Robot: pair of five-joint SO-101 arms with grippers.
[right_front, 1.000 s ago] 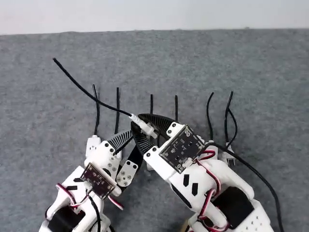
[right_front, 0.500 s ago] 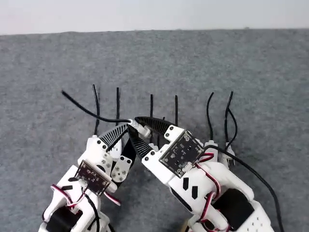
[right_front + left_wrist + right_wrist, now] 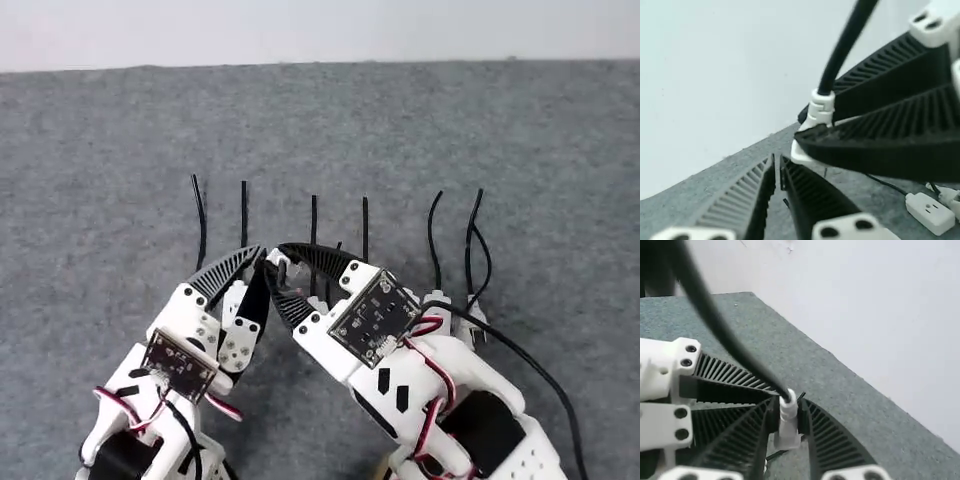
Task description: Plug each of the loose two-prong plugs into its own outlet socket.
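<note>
Mat, toward the near edge, left of middle: your left gripper points at the far edge. Its fingers are together but for a thin slit, with nothing in it. A white cord end lies on the mat under them. Socket or plug, can't tell.

Just right of it, tip to tip: your right gripper, clamped on the white plug. The plug stands upright between the fingers, off the mat, and its black cord rises out of the top. Prongs hidden. The left fingertips sit just beside the plug. Touching or not, can't tell.

Mid-mat, beyond both grippers: a row of black cords running toward the far edge, roughly parallel and apart from one another, but for the two furthest right, which touch.

Right of the right arm: a white socket lying flat on the mat, two slots facing up, nothing in them. A second white piece lies just beside it.
</note>
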